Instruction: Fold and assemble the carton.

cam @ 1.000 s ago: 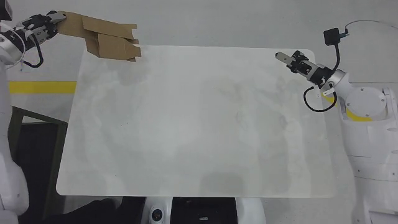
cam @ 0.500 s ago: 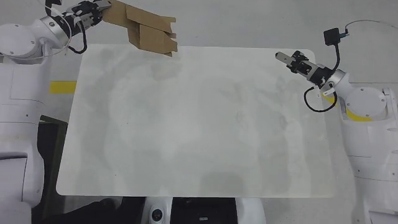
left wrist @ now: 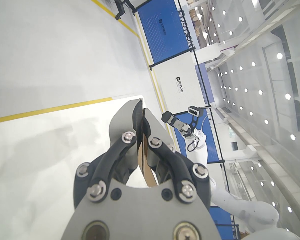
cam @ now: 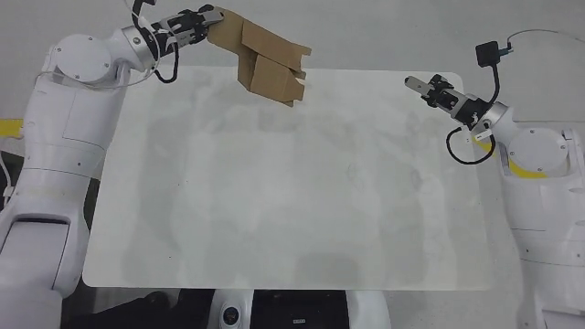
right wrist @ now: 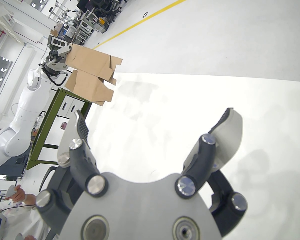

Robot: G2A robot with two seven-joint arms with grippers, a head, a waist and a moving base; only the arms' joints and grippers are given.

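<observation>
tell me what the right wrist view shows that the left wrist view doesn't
Right wrist view: the carton broadside with its flaps, and the right gripper open. Left wrist view: the carton's thin edge clamped in the left gripper. Both: the carton, both arms, the white table, a yellow floor line.
</observation>
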